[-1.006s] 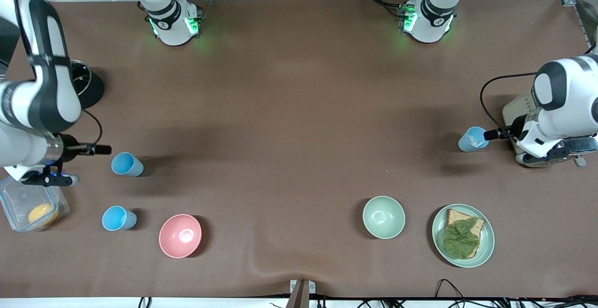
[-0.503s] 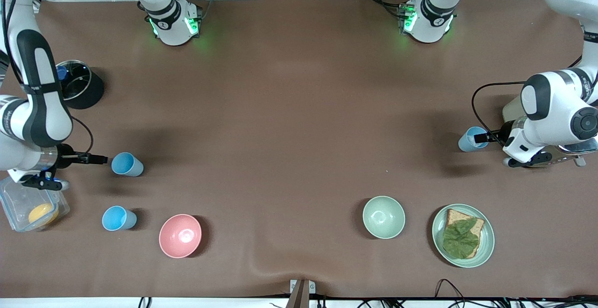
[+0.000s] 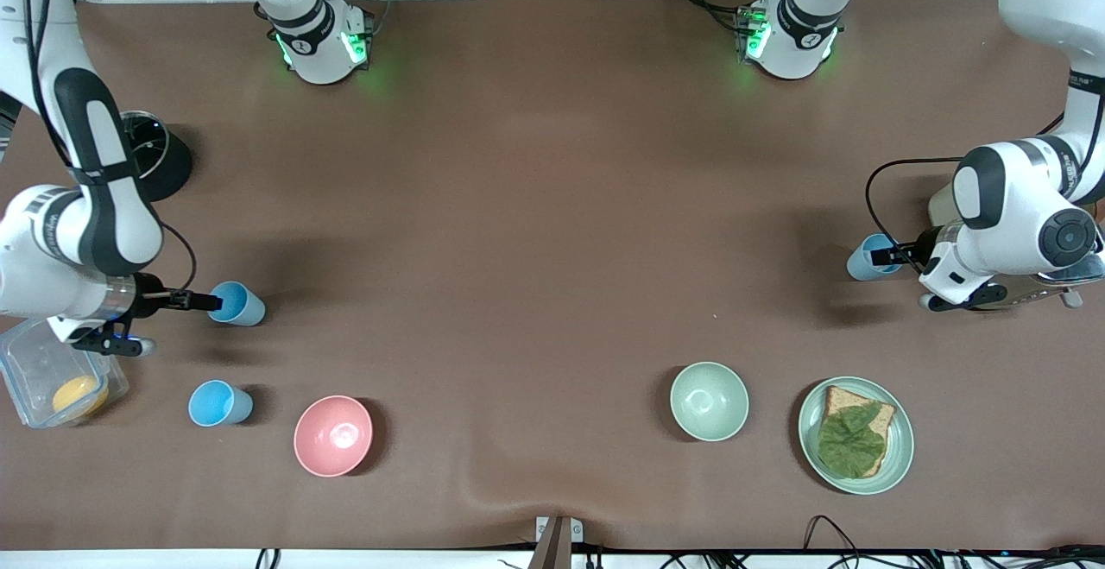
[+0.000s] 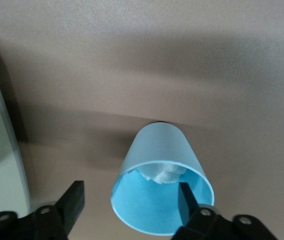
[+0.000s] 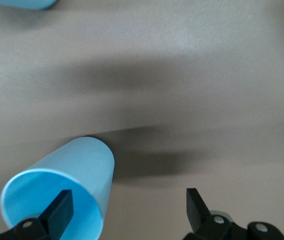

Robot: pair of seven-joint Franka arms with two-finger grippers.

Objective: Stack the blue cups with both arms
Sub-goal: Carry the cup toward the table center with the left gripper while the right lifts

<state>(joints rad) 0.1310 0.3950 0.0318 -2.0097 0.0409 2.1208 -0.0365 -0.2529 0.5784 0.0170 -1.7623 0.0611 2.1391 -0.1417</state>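
The left claw is straddling the paler cup's rim, fingers released, at the counter's left-arm end. The right claw is standing released, one finger inside a sky-blue cup. No readable writing.

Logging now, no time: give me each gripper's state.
Left gripper: open, one finger inside the pale tapered blue plastic cup, not gripping.
Right gripper: open, straddling the bright sky-blue plastic cup's wall.
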